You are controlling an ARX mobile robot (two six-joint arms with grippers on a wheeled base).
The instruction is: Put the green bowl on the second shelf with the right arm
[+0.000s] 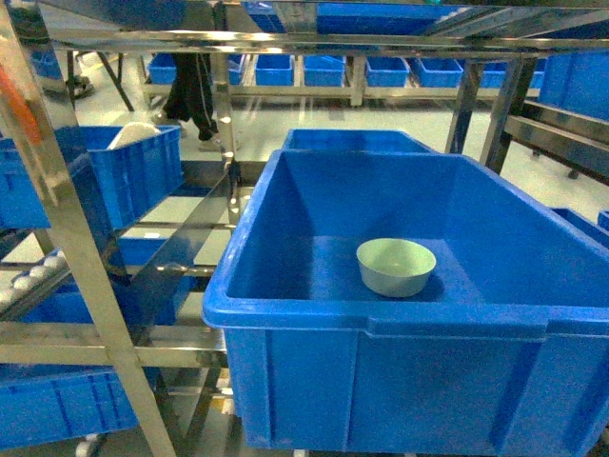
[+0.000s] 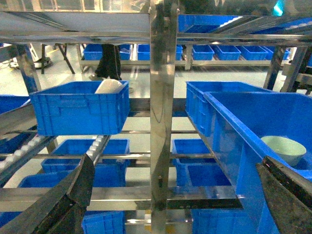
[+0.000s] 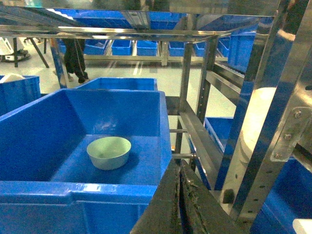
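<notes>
My right tool (image 3: 179,204) sits nearest, its fingers clenched together on nothing, just outside the front right corner of the big blue crate (image 1: 381,328). My left tool (image 2: 170,195) hangs released, fingers spread wide on either side of a steel upright (image 2: 163,97). Past the crate's rim, the green bowl (image 1: 396,266) rests upright on the crate floor, apart from every wall, on the second shelf (image 1: 57,345). I judge the placing done; the next move calls only for drawing my right arm clear. Farther back, a smaller crate (image 1: 133,171) holds a white dish (image 1: 133,134).
</notes>
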